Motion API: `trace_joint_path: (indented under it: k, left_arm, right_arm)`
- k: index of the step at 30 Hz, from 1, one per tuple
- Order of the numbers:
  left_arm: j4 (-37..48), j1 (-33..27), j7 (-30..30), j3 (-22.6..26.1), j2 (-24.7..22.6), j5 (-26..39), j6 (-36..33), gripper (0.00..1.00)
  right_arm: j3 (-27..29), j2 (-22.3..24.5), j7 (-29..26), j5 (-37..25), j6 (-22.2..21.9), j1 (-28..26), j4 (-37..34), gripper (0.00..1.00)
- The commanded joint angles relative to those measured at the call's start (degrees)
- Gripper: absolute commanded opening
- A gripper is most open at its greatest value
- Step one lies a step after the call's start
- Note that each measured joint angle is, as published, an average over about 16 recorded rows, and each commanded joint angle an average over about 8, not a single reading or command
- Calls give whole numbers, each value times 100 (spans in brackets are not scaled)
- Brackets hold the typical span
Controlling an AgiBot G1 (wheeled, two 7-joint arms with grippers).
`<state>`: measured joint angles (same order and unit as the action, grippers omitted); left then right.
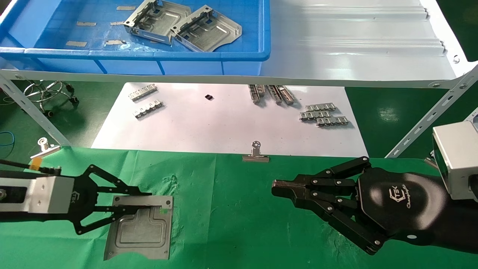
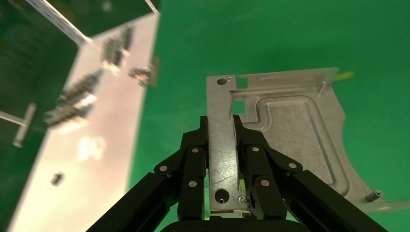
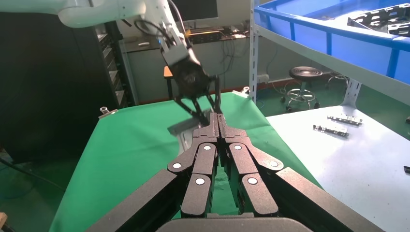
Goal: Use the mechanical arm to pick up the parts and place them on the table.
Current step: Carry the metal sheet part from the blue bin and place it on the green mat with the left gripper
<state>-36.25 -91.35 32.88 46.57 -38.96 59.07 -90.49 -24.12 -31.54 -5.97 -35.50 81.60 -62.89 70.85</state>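
Note:
My left gripper point(image 1: 143, 201) is shut on the folded rim of a silvery stamped part point(image 1: 140, 231) at the front left of the green table point(image 1: 231, 209). The part hangs from the gripper, well clear of the cloth. In the left wrist view the fingers point(image 2: 193, 159) clamp the rim of the part point(image 2: 295, 130) from both sides. Two more parts point(image 1: 157, 20) point(image 1: 207, 30) lie in the blue bin point(image 1: 149, 54) on the shelf. My right gripper point(image 1: 278, 185) is shut and empty over the right of the table, also shown in the right wrist view point(image 3: 217, 118).
A white sheet point(image 1: 224, 123) beyond the green cloth carries small ridged strips point(image 1: 323, 114) point(image 1: 143, 91). Binder clips point(image 1: 256, 153) point(image 1: 44, 146) hold the cloth's far edge. Slanted shelf legs point(image 1: 37, 116) point(image 1: 429, 116) stand at both sides under the white shelf.

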Motion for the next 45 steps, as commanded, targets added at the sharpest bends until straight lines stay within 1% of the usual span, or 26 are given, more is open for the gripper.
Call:
trace_joint_path:
  k: [1,7,13,19,20,23,28,31,33,35,37,42,45]
  left_arm:
    - [154,43,172,189,-82,75,17,0]
    - [912,3,735,393,-471,310,173,0]
    - [1635,-60,1204,436,-850,415,370,0]
    - [2178,-141,1639,452,-1131,482,525,0]
    - [2247,-151,1708,456,-1164,493,541,2]
    - [2441,-167,1911,466,-1252,521,583,20]
    - [2721,-185,2176,458,-1351,522,621,59]
    - [2859,-206,2288,448,-1392,511,627,78]
    - [2933,-223,2354,445,-1414,509,620,88]
    - [2998,-240,2415,444,-1432,508,611,97]
    - [3056,-258,2472,442,-1445,508,602,100]
    - [3174,-321,2572,442,-1445,511,529,100]
    - [3244,-389,2503,440,-1408,502,353,100]
  right_arm:
    - [0,0,0,0,0,0,0,0]
    - [0,0,0,0,0,0,0,0]
    - [0,0,0,0,0,0,0,0]
    - [0,0,0,0,0,0,0,0]
    - [0,0,0,0,0,0,0,0]
    - [0,0,0,0,0,0,0,0]
    - [0,0,0,0,0,0,0,0]
    - [0,0,0,0,0,0,0,0]
    - [0,0,0,0,0,0,0,0]
    - [0,0,0,0,0,0,0,0]
    - [0,0,0,0,0,0,0,0]
    - [0,0,0,0,0,0,0,0]
    - [0,0,0,0,0,0,0,0]
